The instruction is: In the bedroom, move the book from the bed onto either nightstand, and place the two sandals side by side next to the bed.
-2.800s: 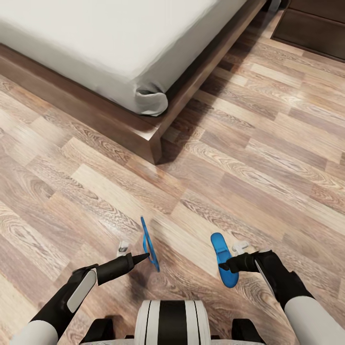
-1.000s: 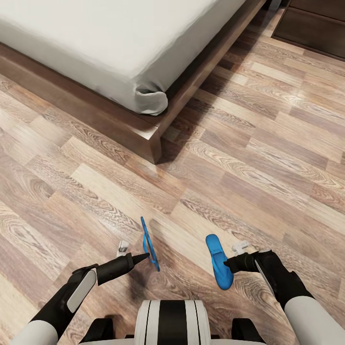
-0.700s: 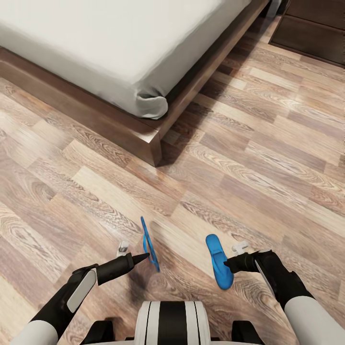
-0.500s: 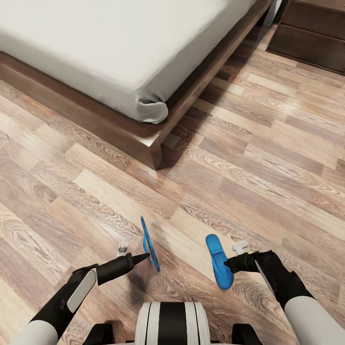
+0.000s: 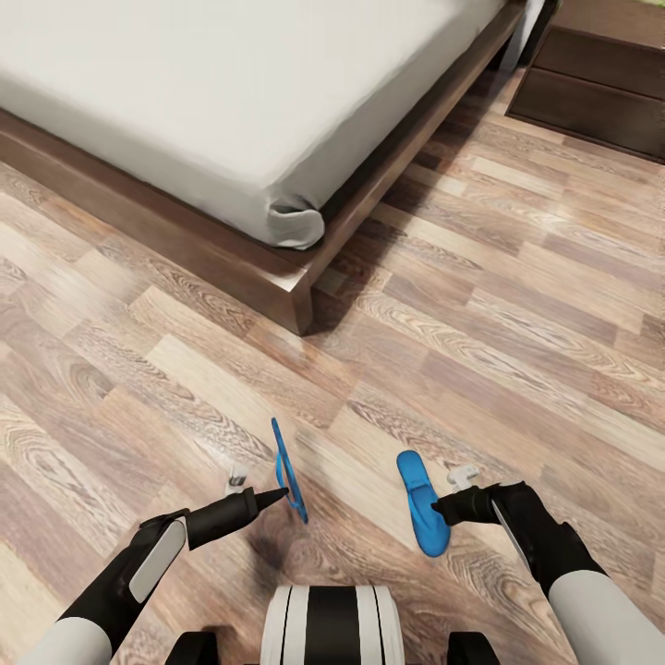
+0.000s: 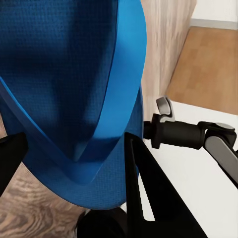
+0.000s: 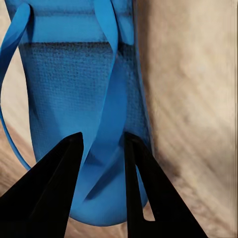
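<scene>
Each gripper carries one bright blue sandal above the wood floor. My left gripper (image 5: 275, 499) is shut on a sandal (image 5: 287, 469) held on edge; up close that sandal (image 6: 74, 99) shows its sole and strap between the dark fingers (image 6: 148, 198). My right gripper (image 5: 441, 511) is shut on the other sandal (image 5: 420, 499), held flat with its strap side up; the wrist view has this sandal (image 7: 84, 99) with a strap pinched between the fingers (image 7: 54, 188). The bed (image 5: 296, 296), dark frame and pale grey mattress, lies ahead to the left. A nightstand (image 5: 600, 69) stands at the far right. The book is out of view.
Wood-plank floor (image 5: 480, 305) stretches between me and the bed's near corner, and along the bed's right side toward the nightstand. The robot's trunk (image 5: 331, 623) shows at the bottom of the head view.
The whole head view has shifted, bringing more of the bed and nightstand into sight, so the camera moved. The right-hand sandal shifted slightly left early on. Both grippers stay shut.
</scene>
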You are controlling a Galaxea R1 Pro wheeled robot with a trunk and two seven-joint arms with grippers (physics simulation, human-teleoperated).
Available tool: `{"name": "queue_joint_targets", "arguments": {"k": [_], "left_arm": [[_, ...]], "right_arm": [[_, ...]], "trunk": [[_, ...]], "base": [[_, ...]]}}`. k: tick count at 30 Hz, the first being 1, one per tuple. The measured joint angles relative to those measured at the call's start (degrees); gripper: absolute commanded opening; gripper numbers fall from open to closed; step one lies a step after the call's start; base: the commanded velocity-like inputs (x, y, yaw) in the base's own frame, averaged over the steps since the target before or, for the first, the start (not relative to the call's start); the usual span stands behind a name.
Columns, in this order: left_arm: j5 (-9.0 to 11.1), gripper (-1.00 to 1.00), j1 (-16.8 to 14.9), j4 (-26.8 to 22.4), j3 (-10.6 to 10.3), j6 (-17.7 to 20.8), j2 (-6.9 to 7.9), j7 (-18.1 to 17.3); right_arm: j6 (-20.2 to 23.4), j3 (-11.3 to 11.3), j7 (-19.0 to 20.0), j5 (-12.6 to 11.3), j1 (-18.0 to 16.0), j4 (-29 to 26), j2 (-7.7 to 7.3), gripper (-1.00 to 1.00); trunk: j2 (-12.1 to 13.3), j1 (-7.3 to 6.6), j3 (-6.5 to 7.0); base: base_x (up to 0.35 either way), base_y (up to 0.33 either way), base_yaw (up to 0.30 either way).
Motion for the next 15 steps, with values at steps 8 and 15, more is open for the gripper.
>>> {"name": "queue_joint_targets", "arguments": {"k": [8, 15], "left_arm": [[-0.01, -1.0, 0.0, 0.0, 0.03, 0.0, 0.0, 0.09], [0.01, -1.0, 0.01, 0.18, 0.06, 0.0, 0.07, 0.34]], "right_arm": [[0.31, -0.23, 0.38, -0.21, 0.0, -4.36, -0.28, -1.0], [0.59, -0.65, 7.61, -11.05, 0.01, -5.19, -3.49, -1.0]], "trunk": [[0.11, -0.21, 1.77], [0.2, -0.39, 3.33]], "base": [[0.0, 0.0, 0.0], [0.0, 0.0, 0.0]]}}
